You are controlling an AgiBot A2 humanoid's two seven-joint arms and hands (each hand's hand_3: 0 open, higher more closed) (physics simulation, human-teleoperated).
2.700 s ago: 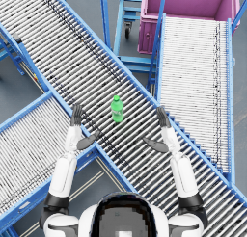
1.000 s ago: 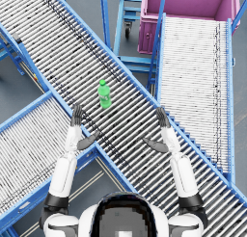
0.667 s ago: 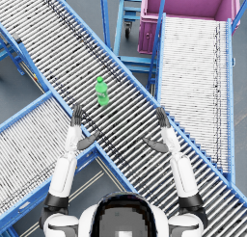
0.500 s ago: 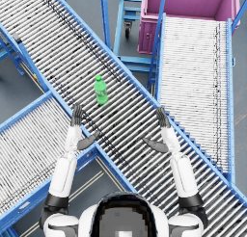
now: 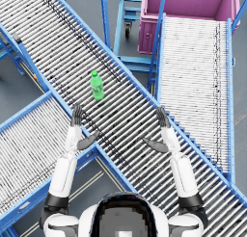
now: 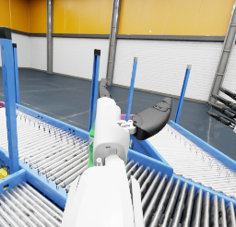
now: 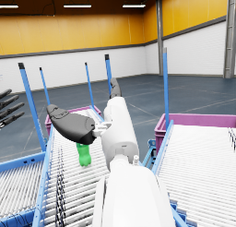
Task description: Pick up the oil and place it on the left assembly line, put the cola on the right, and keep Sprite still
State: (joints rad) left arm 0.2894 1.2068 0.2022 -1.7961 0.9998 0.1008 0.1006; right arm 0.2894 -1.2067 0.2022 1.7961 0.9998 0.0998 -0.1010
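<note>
Head view: the green Sprite bottle (image 5: 97, 85) stands on the middle roller conveyor (image 5: 130, 115), a bit beyond the left hand (image 5: 79, 130). That one and the right hand (image 5: 159, 132) are both empty, fingers spread, hovering over the rollers.

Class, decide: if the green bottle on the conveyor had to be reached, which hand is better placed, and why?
Left. The green bottle stands almost straight ahead of the left hand; the right hand lies farther across the rollers. Both are open, empty. If it is Sprite, neither should grasp.
</note>
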